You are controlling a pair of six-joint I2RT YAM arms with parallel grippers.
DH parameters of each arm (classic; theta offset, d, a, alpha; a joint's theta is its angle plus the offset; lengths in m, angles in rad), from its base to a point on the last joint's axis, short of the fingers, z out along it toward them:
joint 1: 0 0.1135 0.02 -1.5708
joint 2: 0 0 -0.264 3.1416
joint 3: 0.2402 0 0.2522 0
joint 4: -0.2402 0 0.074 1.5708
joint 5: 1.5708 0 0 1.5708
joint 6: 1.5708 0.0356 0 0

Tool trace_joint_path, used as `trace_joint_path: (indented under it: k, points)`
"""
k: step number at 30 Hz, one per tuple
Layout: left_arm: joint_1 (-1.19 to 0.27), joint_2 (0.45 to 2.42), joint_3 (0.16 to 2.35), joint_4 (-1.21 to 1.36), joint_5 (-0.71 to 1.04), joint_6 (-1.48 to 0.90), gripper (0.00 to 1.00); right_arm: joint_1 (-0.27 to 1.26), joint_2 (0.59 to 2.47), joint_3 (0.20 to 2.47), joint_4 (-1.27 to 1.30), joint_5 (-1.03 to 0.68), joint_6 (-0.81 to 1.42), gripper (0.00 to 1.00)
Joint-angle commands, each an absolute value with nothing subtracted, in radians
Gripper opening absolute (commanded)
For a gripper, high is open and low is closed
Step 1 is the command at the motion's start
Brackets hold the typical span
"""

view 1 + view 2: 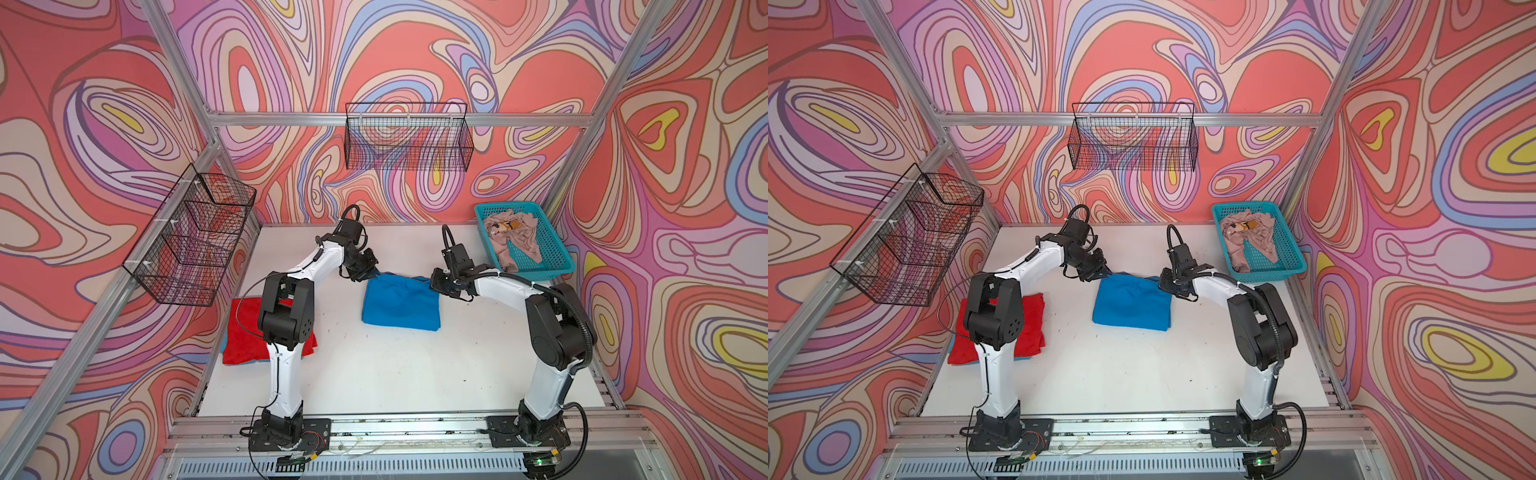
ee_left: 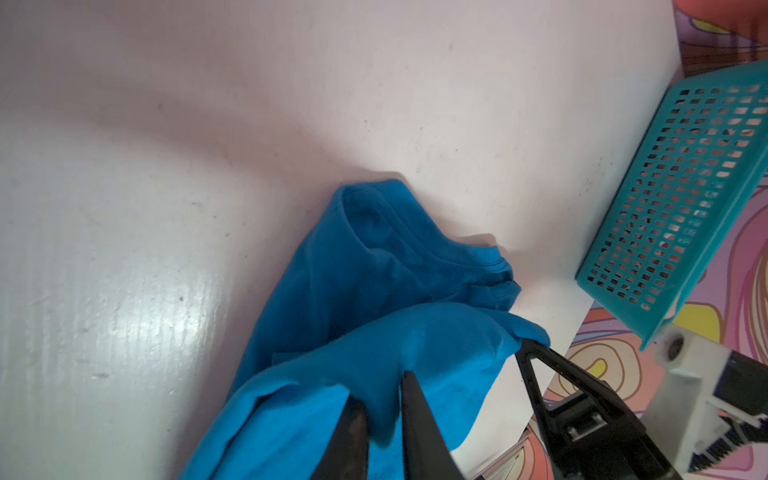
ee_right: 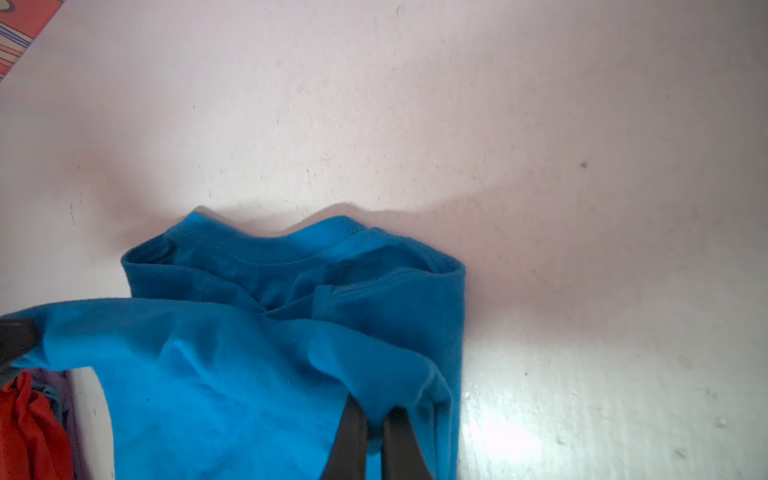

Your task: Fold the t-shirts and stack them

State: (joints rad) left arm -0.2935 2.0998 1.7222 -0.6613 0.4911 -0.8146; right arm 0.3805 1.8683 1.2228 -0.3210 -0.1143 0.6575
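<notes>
Several t-shirts are in my workspace. The blue t-shirt (image 1: 399, 303) lies in the middle of the white table (image 1: 374, 374), folded to a soft, nearly rectangular packet. Its ribbed neck band points to the back wall, and its longer side seems to run from left to right. A top layer is doubled over toward the neck, and its free edge spans between my two grippers.

My right gripper (image 3: 376, 405) is clenched on the far right corner of this layer, and its thin black fingers pinch the matte knit cloth. My left gripper (image 2: 380, 386) stands at the far left corner. A fold of blue cloth sits between its fingers, which are only a little apart, and I cannot tell whether they press it or are loose.

The red t-shirt (image 1: 245, 328) lies folded flat near the left edge of the table, partly hidden under my left arm. The beige-pink t-shirt (image 1: 515, 245) is crumpled in the turquoise plastic basket (image 1: 552, 255), which has a grid of small holes and stands in the far right corner
</notes>
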Motion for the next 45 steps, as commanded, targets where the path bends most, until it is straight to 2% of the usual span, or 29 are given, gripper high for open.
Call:
trace_joint_path:
  k: [1,5,6,9,13,16,19,24,27,33,45]
  points:
    - [-0.287,2.138,1.771,-0.697,0.499,-0.808,0.27,0.366,1.846,1.203,-0.303,-0.073,0.684,0.0]
    - [-0.286,2.144,1.79,-0.694,0.501,-0.811,0.41,0.356,1.846,1.194,-0.302,-0.061,0.69,0.0]
    - [-0.287,2.142,1.798,-0.697,0.503,-0.811,0.46,0.355,1.847,1.195,-0.302,-0.062,0.692,0.03]
    - [-0.288,2.119,1.803,-0.698,0.509,-0.811,0.56,0.351,1.838,1.205,-0.313,-0.073,0.684,0.22]
    - [-0.288,2.054,1.783,-0.694,0.499,-0.804,0.64,0.351,1.795,1.212,-0.32,-0.063,0.668,0.48]
    - [-0.29,2.007,1.745,-0.671,0.517,-0.806,0.68,0.35,1.767,1.219,-0.33,-0.052,0.651,0.54]
    - [-0.294,1.967,1.692,-0.637,0.531,-0.809,0.68,0.352,1.703,1.187,-0.263,-0.099,0.642,0.55]
    - [-0.324,1.978,1.631,-0.576,0.565,-0.827,0.68,0.364,1.704,1.125,-0.087,-0.338,0.679,0.52]
    - [-0.342,2.018,1.639,-0.567,0.56,-0.832,0.68,0.377,1.739,1.103,-0.007,-0.402,0.725,0.44]
    - [-0.368,2.12,1.718,-0.575,0.552,-0.838,0.68,0.38,1.832,1.092,0.035,-0.409,0.76,0.31]
    - [-0.374,2.322,1.94,-0.621,0.541,-0.841,0.67,0.332,1.966,1.155,-0.007,-0.301,0.696,0.3]
